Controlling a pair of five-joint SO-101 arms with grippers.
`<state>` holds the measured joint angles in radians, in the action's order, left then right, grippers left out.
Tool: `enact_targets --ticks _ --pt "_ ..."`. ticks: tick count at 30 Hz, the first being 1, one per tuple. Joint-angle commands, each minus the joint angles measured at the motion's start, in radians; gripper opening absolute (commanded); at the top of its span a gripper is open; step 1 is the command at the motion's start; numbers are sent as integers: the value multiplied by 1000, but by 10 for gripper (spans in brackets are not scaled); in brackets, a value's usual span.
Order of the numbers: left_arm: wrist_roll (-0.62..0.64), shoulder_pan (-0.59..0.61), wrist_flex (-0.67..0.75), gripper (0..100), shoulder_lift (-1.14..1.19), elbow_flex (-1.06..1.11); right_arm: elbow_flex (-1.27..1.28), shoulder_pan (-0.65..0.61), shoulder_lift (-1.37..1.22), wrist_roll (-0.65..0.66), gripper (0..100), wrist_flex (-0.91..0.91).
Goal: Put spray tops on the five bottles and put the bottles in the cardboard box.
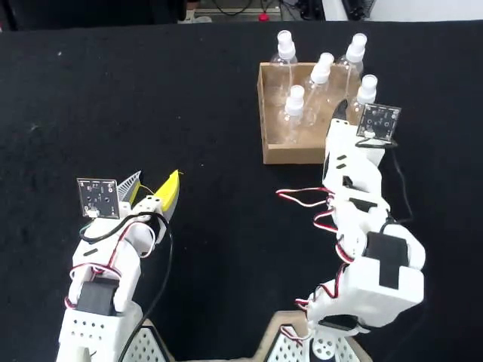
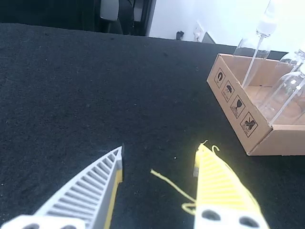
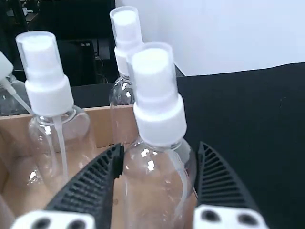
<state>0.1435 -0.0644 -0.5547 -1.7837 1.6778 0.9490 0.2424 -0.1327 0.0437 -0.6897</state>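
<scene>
The cardboard box [image 1: 263,113] stands on the black table at the back right, with several clear bottles upright in it, each with a white spray top. My right gripper [image 3: 159,150] is at the box's right side, its black fingers shut on the shoulders of one bottle [image 3: 157,95], the same bottle [image 1: 367,89] that stands by the right wall. Two other bottles [image 3: 47,86] [image 3: 126,28] stand behind it. My left gripper [image 1: 156,179] hangs open over bare table at the front left, nothing between its grey and yellow fingers [image 2: 217,181]. The box [image 2: 238,107] lies off to its right.
A loose yellow thread [image 2: 169,183] trails from the yellow finger. Red and white cables [image 1: 302,197] hang from the right arm beside the box. The table's far edge meets a room with chairs and cables behind.
</scene>
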Motion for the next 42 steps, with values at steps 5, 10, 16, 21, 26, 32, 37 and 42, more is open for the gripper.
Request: enact_targets --ticks 5,10,16,21,26,32,37,42 --pt "-3 2 -5 238 -8 22 -8 -6 -1 3 163 -2" --pt "-3 2 -5 238 -8 22 -8 -6 -1 3 166 -2" --pt "-3 2 -5 238 -8 22 -7 -12 -1 3 335 2" --pt "-3 2 -5 238 -8 22 -5 -12 -1 8 377 2" --pt "-3 2 -5 238 -8 22 -7 -11 -1 3 374 -2" --pt "-3 2 -5 238 -8 22 1 -5 35 3 376 0" --pt "-3 2 -5 238 -8 22 68 -11 165 3 377 3" --pt "-3 2 -5 238 -9 22 113 -18 220 3 377 5"
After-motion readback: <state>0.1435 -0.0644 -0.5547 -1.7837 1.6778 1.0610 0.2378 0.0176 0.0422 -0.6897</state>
